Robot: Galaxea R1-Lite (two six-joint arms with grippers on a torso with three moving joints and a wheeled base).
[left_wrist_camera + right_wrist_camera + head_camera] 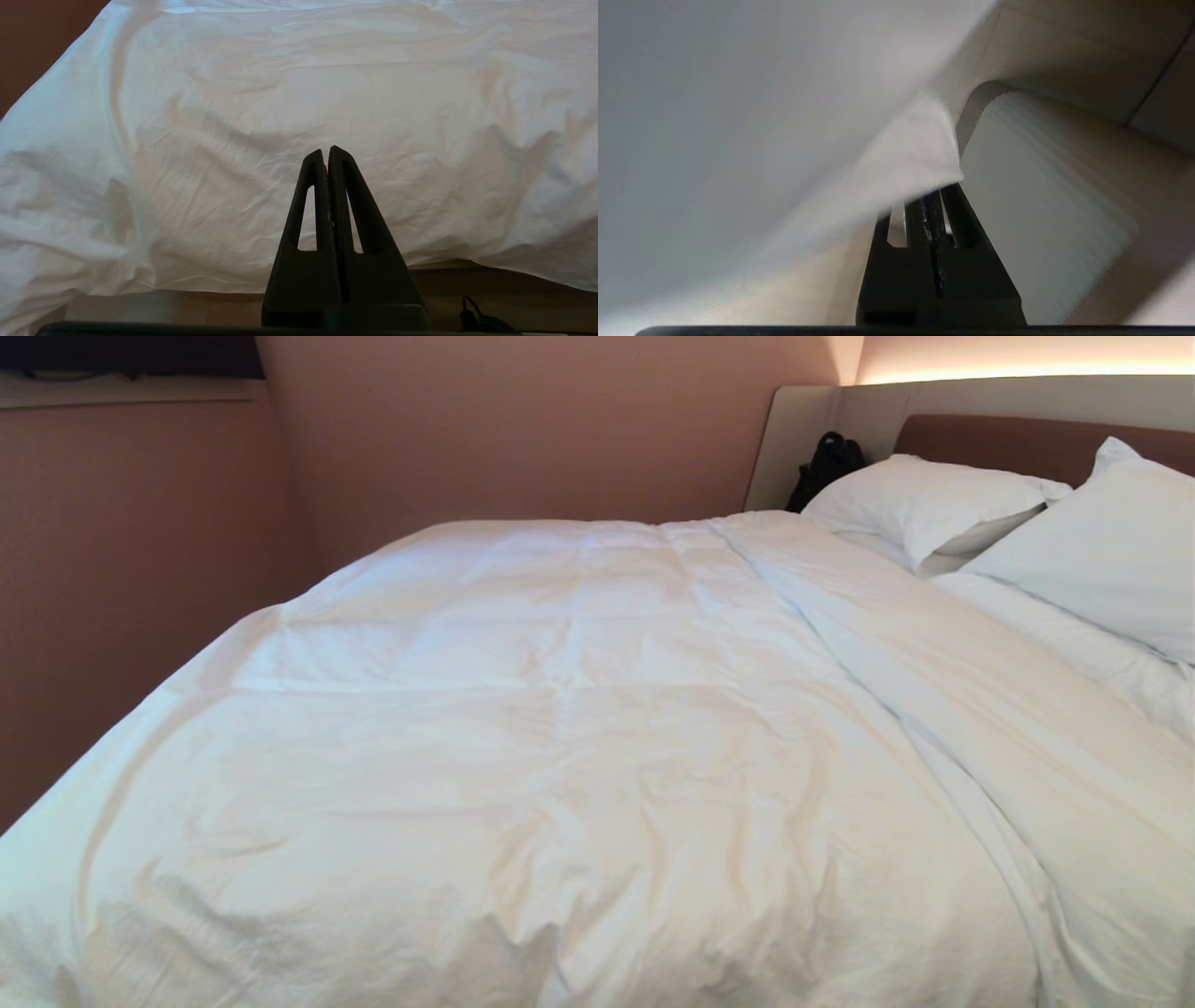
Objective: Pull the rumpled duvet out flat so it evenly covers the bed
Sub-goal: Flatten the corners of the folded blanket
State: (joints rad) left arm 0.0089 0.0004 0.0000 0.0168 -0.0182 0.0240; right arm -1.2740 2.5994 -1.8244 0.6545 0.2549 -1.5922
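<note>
The right gripper [931,198] has its jaws clamped on a corner of the puffy white quilted cotton duvet [579,737], likely to drag it flat. The left gripper [327,154] hangs parked before the duvet's hanging edge, jaws together on nothing. The duvet covers most of the wide brown-based bed [1027,439], bunched in a ridge toward four o'clock, with two plump white pillows [924,504] at two o'clock.

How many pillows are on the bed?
2. One pillow lies by the headboard, next to a black bag; the other pillow leans nearer the right edge, partly cut off. More may be hidden.
</note>
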